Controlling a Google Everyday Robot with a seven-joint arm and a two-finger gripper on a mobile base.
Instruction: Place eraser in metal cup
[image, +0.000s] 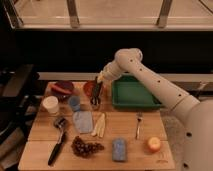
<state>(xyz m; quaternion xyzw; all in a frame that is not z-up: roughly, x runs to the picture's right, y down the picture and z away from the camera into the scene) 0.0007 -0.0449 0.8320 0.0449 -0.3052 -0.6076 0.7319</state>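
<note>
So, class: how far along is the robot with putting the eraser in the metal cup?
Done: the gripper is positioned over the small shiny silver metal cup, beside the green rectangular tray. In hand: it hangs close above the cup's rim; the small dark eraser cannot be told apart from it. Left: the eraser is not seen inside the cup.

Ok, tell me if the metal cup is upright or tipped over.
Upright, it seems: the metal cup stands on the wooden table beneath the gripper, which partly hides it.
</note>
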